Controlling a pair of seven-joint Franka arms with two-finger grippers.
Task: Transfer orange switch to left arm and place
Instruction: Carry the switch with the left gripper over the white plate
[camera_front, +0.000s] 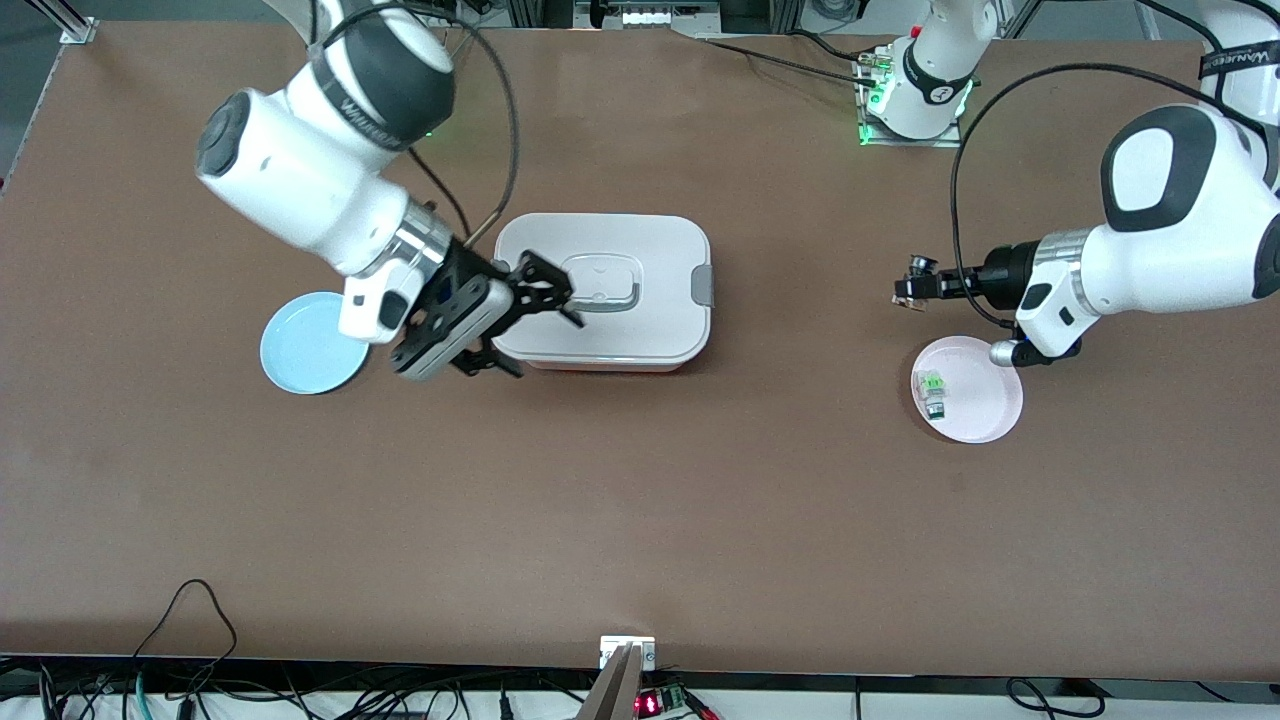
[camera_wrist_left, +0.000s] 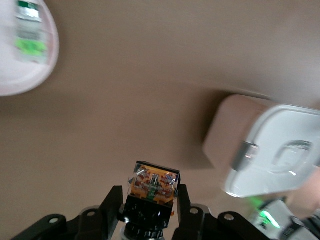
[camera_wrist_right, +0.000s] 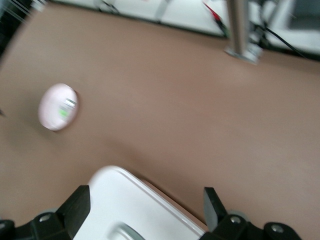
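My left gripper (camera_front: 908, 291) is shut on the orange switch (camera_front: 919, 270) and holds it up over the bare table, next to the pink plate (camera_front: 985, 405). In the left wrist view the switch (camera_wrist_left: 152, 187) sits between the black fingers (camera_wrist_left: 111, 202), its orange-and-clear end pointing away. My right gripper (camera_front: 545, 335) is open and empty, and hangs over the end of the white box (camera_front: 660, 250) nearest the right arm. In the right wrist view the box lid (camera_wrist_right: 135, 210) lies under that gripper (camera_wrist_right: 147, 206).
A green-and-white switch (camera_front: 933, 392) lies on the pink plate. A blue plate (camera_front: 305, 350) lies beside the box, toward the right arm's end. The box (camera_wrist_left: 280, 150) and pink plate (camera_wrist_left: 20, 60) show in the left wrist view.
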